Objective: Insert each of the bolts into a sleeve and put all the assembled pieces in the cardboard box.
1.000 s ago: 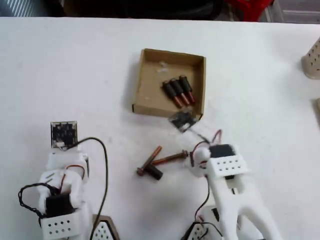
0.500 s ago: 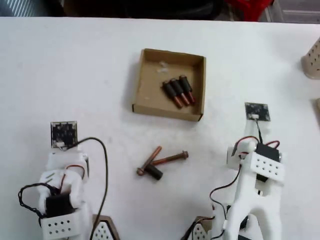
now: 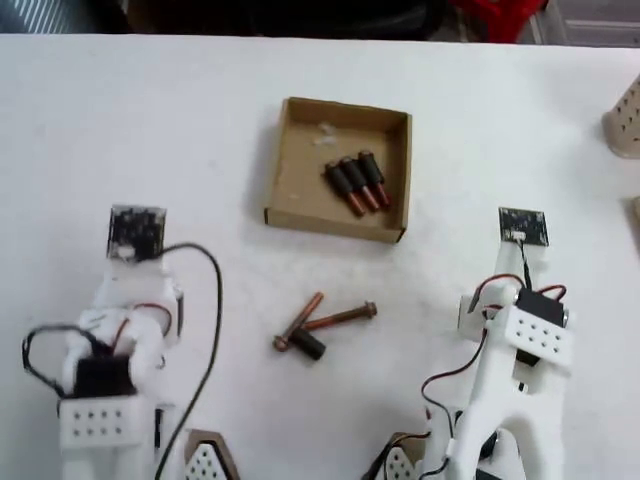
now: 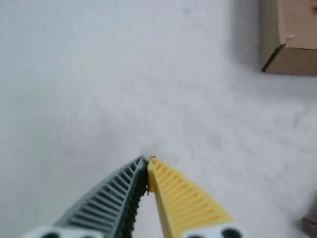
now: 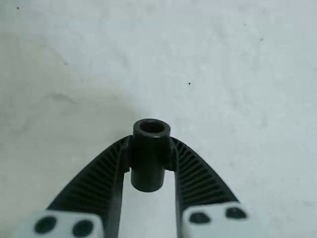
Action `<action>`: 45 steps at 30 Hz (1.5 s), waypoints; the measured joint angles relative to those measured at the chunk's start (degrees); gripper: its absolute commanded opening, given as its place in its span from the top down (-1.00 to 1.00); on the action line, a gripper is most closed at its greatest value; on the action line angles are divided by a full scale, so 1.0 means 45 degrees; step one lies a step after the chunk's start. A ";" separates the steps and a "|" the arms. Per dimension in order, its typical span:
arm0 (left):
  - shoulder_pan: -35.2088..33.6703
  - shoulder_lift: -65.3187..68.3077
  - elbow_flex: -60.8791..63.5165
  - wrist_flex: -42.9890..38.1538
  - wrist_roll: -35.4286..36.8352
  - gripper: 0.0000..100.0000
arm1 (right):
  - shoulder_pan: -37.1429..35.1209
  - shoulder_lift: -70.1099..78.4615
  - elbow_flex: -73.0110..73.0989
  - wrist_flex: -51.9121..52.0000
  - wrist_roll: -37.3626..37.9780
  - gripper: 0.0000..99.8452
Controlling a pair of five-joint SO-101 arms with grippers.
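Holding a black sleeve [image 5: 148, 163] by its round sides, the right gripper [image 5: 150, 143] is standing partly open, with its two fingers pressing on the sleeve's middle. The sleeve is sitting right at the fingertips. Its long way is running across the fingers, and its open hole is pointing up toward the wrist camera, with nothing covering it. It is looking small, light, hard and smooth, so it could be slipping or turning if the squeeze is weak. Gripping the sides is leaving the hole clear for a bolt.

The left gripper [image 4: 147, 161] is pinching fully together and holding nothing. The box [image 4: 292, 62] is sitting ahead of it, off to one side.

Two bolts [image 3: 340, 316] are lying flat on the table [image 3: 150, 120] between the two grippers, making a V. One head is pointing toward the right gripper. They are looking thin, stiff and ready to roll, so I am thinking a hold near the head is best. A dark piece [image 3: 308, 346] is lying against one bolt; it may be another sleeve.
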 measured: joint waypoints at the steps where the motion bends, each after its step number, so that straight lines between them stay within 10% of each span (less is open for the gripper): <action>1: 0.0176 0.1231 -0.0664 0.0000 0.0000 0.95 | 0.0000 0.0000 0.0156 -0.0195 0.0000 0.97; 18: 0.7834 1.1429 -0.8674 0.2755 -0.0098 0.95 | 0.1387 0.0000 0.0352 -0.0508 0.0000 0.97; 24: 1.0256 1.3265 -1.0081 0.2755 -0.2481 0.95 | 0.2149 0.0000 0.0879 -0.1172 0.0078 0.97; 45: 1.1370 1.7934 -1.0979 0.0606 -0.5236 0.64 | 0.2247 0.0000 0.1055 -0.1211 0.0703 0.97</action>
